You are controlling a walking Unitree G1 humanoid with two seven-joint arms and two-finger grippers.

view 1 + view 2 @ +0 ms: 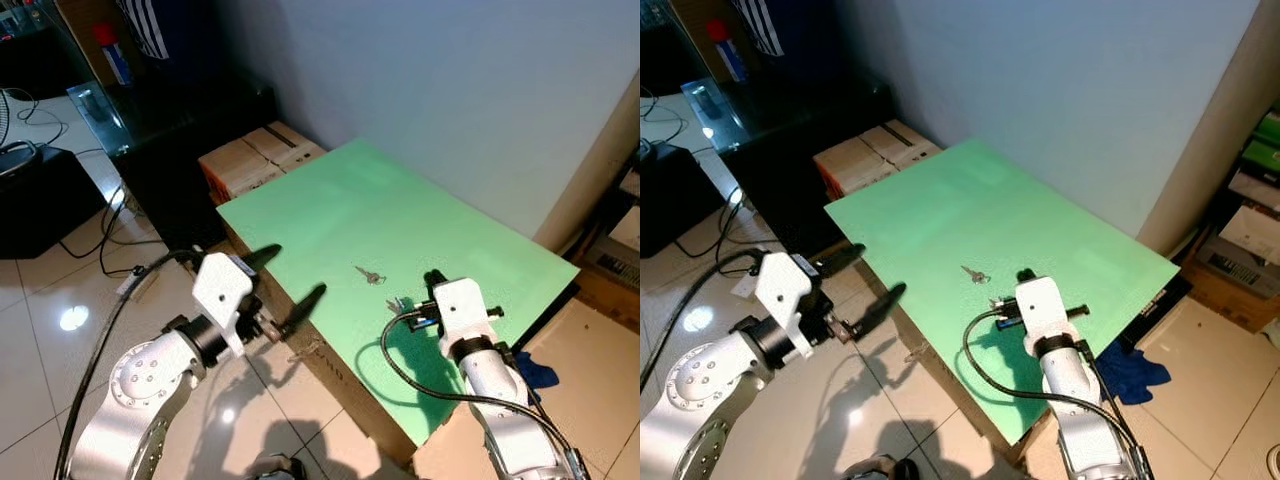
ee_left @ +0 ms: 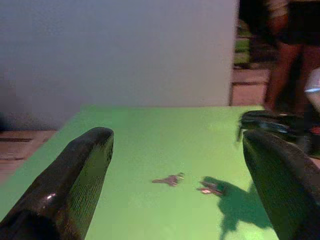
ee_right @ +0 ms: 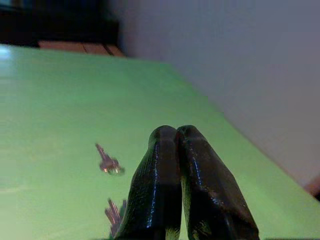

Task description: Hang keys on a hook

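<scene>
Left eye view: we see the keys (image 1: 370, 274) lying flat near the middle of the green table (image 1: 330, 200), with a second small bunch (image 1: 397, 305) nearer our right gripper (image 1: 434, 281).

Right gripper sits over the table close to the near edge, fingers pressed together with nothing between them (right wrist view confirms the two pads (image 3: 165, 170) meeting). Both key pieces lie to the left of its fingers, apart from them.

Left gripper (image 1: 285, 285) hangs off the table's left edge, above the floor, jaws spread wide and holding nothing. Its wrist view looks across the tabletop toward the keys.

Step in hand, as we judge it: approach for pickup; nothing grasped yet. No hook can be made out in these frames, so the hang target is unknown for now.

Next move likely calls for:
- parting the right fingers, then coming down over the nearer bunch;
- a low, flat pinch, since thin metal on a smooth top may slide away.

Room:
- tabletop is bare around the keys;
- wall (image 1: 450, 90) runs along the far edge;
- boxes (image 1: 255, 160) stand beyond the left corner;
- near edge is close under the right wrist.
</scene>
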